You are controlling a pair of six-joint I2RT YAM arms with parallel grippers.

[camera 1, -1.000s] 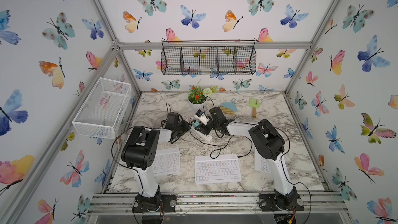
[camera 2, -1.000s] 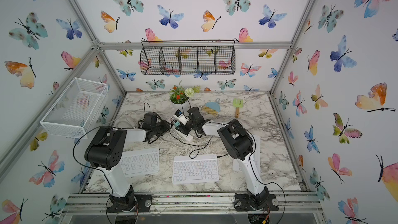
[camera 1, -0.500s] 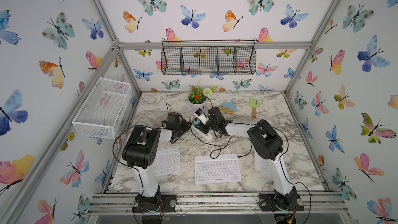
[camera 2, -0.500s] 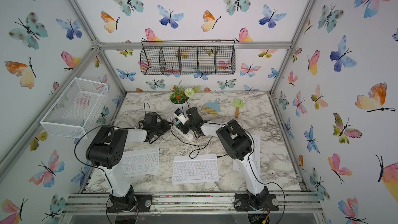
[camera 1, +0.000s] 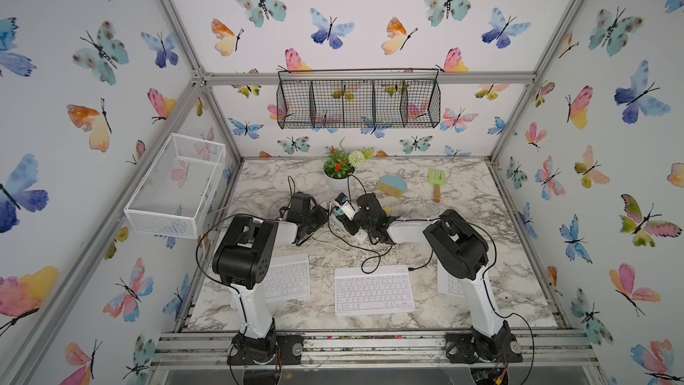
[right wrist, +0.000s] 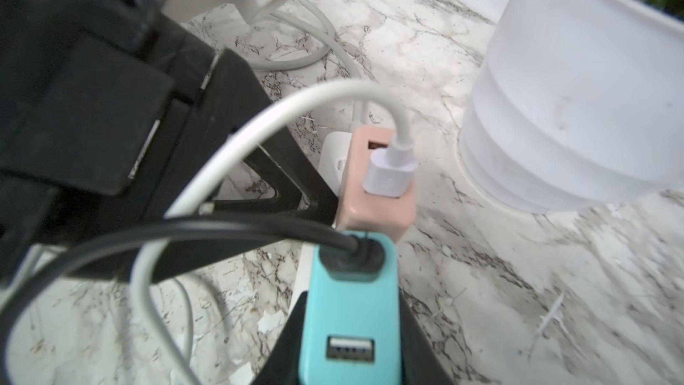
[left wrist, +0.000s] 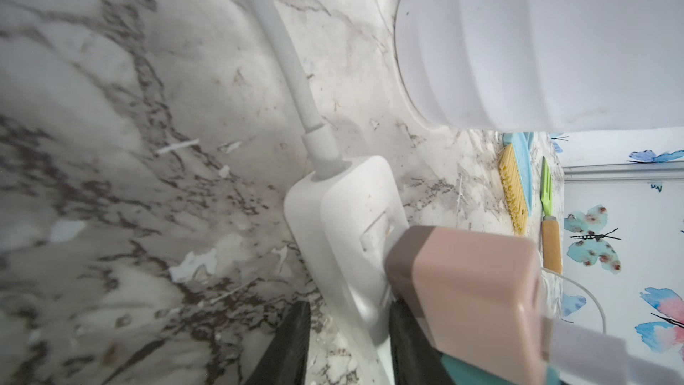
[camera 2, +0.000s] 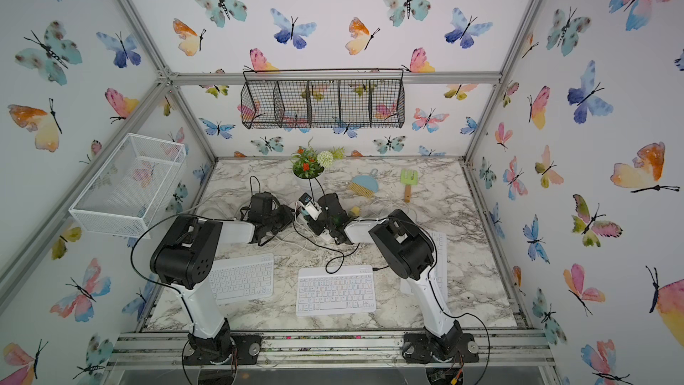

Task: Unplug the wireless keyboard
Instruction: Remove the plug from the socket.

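Observation:
The middle white keyboard (camera 1: pixel 374 290) lies at the table's front. Its black cable (camera 1: pixel 374 253) runs back to a teal charger (right wrist: pixel 351 320) plugged into the white power strip (left wrist: pixel 351 224). My right gripper (right wrist: pixel 351 350) is shut on the teal charger, one black finger on each side. The black cable (right wrist: pixel 222 231) enters the charger's far end. My left gripper (left wrist: pixel 348 350) is shut on the strip, just in front of a pink charger (left wrist: pixel 466 279). In both top views the two grippers meet at the strip (camera 2: pixel 325 237) mid-table.
A white flower pot (right wrist: pixel 573 105) stands right behind the strip. A white cable (right wrist: pixel 388 168) is plugged into the pink charger (right wrist: pixel 374 201). Two more keyboards lie front left (camera 1: pixel 287 277) and front right (camera 1: pixel 449 283). A blue brush (camera 1: pixel 392 183) and green fork (camera 1: pixel 436 179) lie at the back.
My right gripper has narrowed its jaws onto the teal charger and shifted slightly. The left arm has held still on the strip.

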